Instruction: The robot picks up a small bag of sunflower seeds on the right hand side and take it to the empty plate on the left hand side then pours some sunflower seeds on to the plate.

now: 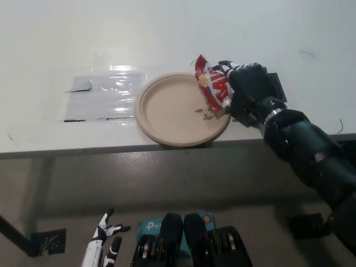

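We are pouring: our right robot hand (251, 89), closed around the seed bag (214, 88), is tilting it over the plate's (161, 108) right rim, a few seeds (203, 113) landing; next, tipping further; left robot hand (107, 238) hanging open below the worktop (167, 39)

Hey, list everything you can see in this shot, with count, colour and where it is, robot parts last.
Table: one, white, fills the upper part of the view.
Plate: one, tan, at the table's front edge, slightly overhanging it.
Sunflower seeds: a few, dark, on the plate's right side.
Seed bag: one, red and white, held over the plate's right rim.
Plastic sheet: one, clear and shiny, flat on the table left of the plate.
Box: one, teal, on the floor at bottom centre, partly hidden.
Right hand: one, black, shut on the seed bag.
Left hand: one, white, resting low at bottom left, fingers apart.
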Robot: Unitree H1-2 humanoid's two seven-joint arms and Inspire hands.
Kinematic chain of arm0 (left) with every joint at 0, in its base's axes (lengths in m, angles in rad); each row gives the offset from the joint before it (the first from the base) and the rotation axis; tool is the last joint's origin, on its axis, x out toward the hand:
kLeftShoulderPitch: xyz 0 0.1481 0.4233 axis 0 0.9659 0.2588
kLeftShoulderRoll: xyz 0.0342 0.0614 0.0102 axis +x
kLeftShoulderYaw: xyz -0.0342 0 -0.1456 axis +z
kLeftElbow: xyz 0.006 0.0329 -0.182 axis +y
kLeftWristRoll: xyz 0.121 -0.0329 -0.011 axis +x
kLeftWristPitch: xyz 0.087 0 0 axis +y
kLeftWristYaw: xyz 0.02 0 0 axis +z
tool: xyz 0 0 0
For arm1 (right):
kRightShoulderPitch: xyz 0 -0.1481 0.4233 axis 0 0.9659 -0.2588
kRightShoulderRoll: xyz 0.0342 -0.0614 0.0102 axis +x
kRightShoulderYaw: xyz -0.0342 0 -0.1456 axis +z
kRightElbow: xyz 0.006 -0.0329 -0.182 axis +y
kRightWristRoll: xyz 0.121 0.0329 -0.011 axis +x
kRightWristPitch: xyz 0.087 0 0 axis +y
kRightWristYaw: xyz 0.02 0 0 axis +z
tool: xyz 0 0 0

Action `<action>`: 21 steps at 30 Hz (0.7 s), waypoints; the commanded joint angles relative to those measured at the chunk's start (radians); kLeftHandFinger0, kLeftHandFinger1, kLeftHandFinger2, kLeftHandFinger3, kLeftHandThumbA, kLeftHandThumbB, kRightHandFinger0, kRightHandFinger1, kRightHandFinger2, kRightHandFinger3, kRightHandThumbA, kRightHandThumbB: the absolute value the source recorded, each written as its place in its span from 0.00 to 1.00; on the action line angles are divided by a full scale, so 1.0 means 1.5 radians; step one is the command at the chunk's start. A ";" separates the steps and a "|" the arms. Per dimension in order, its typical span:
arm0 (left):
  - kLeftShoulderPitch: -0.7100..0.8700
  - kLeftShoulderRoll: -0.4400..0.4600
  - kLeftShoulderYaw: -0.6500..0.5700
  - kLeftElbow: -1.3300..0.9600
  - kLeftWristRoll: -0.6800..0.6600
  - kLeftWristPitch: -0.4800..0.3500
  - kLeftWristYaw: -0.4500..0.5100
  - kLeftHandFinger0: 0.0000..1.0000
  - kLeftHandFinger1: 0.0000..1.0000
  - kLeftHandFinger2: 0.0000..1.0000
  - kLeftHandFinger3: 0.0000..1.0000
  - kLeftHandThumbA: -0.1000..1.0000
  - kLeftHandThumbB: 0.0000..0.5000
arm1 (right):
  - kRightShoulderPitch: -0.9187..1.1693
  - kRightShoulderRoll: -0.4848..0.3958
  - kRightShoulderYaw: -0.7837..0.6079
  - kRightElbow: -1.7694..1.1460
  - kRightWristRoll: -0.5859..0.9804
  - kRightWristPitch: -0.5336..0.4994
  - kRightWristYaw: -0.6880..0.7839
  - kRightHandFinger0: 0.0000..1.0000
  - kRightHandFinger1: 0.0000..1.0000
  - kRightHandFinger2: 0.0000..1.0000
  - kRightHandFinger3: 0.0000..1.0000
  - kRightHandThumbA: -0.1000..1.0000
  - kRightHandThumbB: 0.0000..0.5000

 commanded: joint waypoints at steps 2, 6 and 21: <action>-0.008 0.007 -0.006 -0.012 0.007 -0.025 0.019 1.00 0.85 0.71 1.00 1.00 0.14 | -0.059 0.004 0.064 -0.005 -0.075 0.028 -0.026 0.00 0.10 0.65 0.71 0.00 0.50; -0.008 0.009 -0.008 -0.013 0.014 -0.025 0.022 1.00 0.79 0.66 1.00 1.00 0.11 | -0.067 -0.001 0.100 -0.004 -0.101 0.047 -0.044 0.00 0.03 0.58 0.61 0.00 0.52; -0.013 0.016 -0.021 -0.010 0.015 -0.025 0.032 1.00 0.77 0.64 1.00 1.00 0.12 | -0.089 -0.010 0.174 0.018 -0.151 0.071 -0.062 0.00 0.01 0.55 0.43 0.00 0.52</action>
